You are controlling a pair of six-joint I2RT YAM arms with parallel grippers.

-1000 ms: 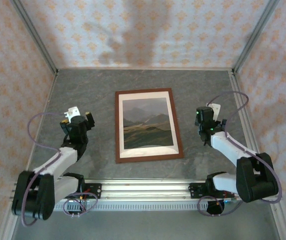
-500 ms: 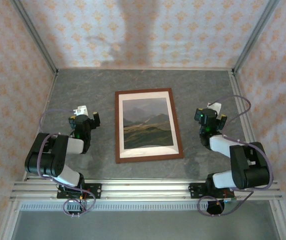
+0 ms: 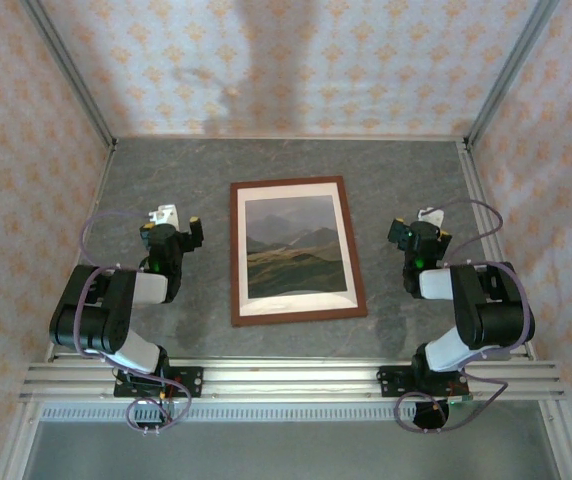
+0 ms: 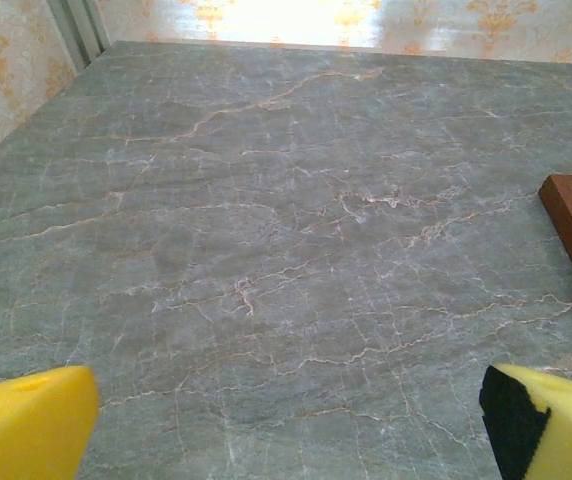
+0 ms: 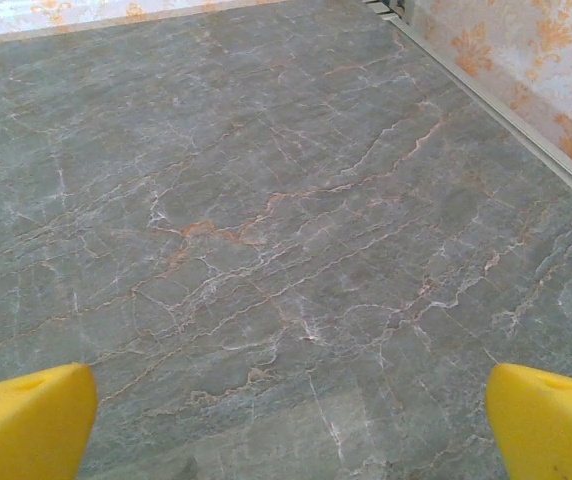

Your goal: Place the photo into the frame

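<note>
The photo (image 3: 296, 245) lies inside the frame (image 3: 233, 255), so the task looks done; left gripper (image 3: 176, 225) at nine o'clock and right gripper (image 3: 418, 228) at three both gape wide, empty

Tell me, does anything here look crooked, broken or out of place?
Hardly. The frame lies flat on the table, turned slightly off square to its edges; the photo sits neatly inside a white border. No damage shows. The left gripper and right gripper stand open either side.
</note>
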